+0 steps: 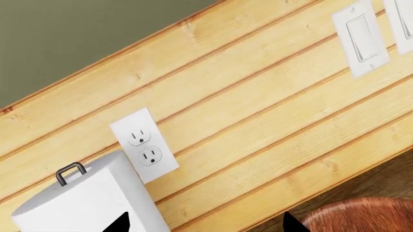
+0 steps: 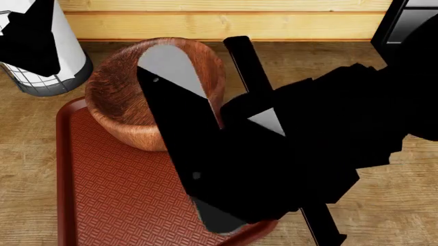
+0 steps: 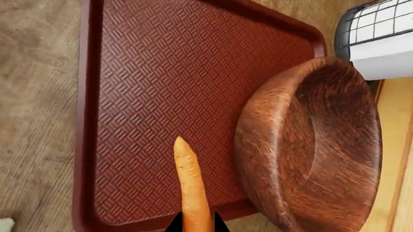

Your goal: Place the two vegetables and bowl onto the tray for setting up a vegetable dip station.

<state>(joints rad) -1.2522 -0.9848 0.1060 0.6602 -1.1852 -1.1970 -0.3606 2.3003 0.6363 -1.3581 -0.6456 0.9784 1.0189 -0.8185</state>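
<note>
**Carrot held over the tray, bowl tipped on the tray's far rim**

The right claw (image 3: 193, 226) is clenched on the thick end of the carrot (image 3: 191, 183); in the right wrist view its two dark fingertips sit on either side of the carrot, which points out over the woven surface of the red tray (image 3: 87, 121). Whether the carrot touches the tray or hangs above it cannot be told. The carrot lies just beside the wooden bowl (image 3: 322, 145), apart from it.

The bowl (image 2: 130, 107) rests at the far end of the tray (image 2: 65, 169), tilted, with its opening turned partly sideways. In the head view its lower side lies on the tray and its upper side reaches past the tray's far rim toward the wooden wall (image 2: 226, 23). Much of the tray's right part is hidden behind the black right arm (image 2: 287, 154).

A white wire-framed cylinder (image 2: 58, 66) stands on the wooden counter (image 2: 27, 133), just beside the bowl and off the tray's far left corner.

The left claw (image 1: 206, 224) shows only as two dark fingertips standing apart, holding nothing. It looks at the plank wall, where a power outlet (image 1: 145, 145) and a light switch (image 1: 360, 38) are mounted; the bowl's rim (image 1: 361, 215) shows near one fingertip.

A pale green end of what may be the cucumber shows at the lower left edge of the right wrist view, on the counter beside the tray.
</note>
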